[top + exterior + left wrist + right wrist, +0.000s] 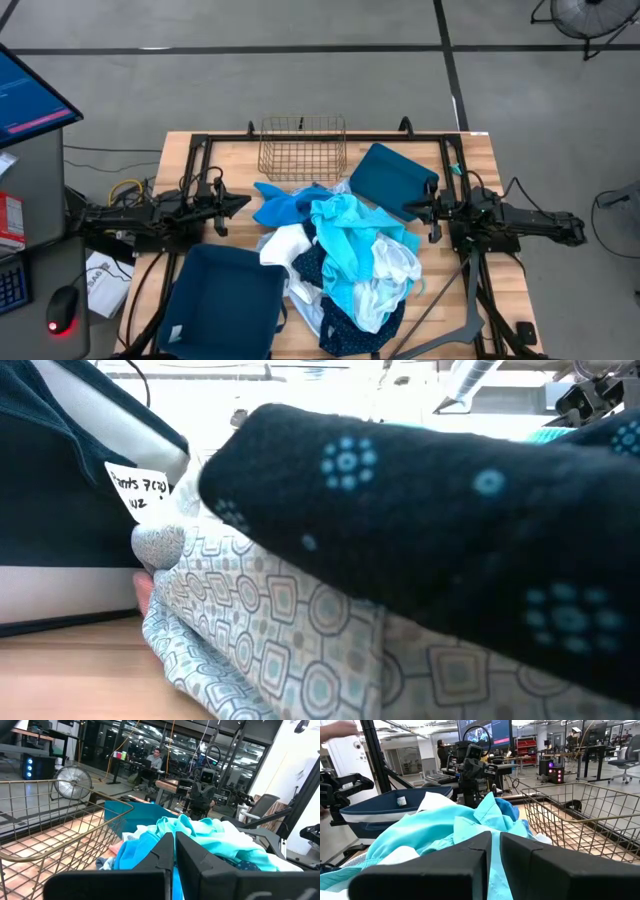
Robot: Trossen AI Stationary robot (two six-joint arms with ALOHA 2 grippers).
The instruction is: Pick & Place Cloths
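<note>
A heap of soft cloths, bright blue, turquoise, white and dotted navy, lies mid-surface between both arms. The left end effector rests at the heap's left edge, fingers closed together and empty. The right end effector, likewise closed, sits at its right. A wire mesh basket stands at the far edge.

The cloths lie heaped at the table's centre. The wire basket stands behind the heap. One bin lies right of the basket; another bin lies front-left.
</note>
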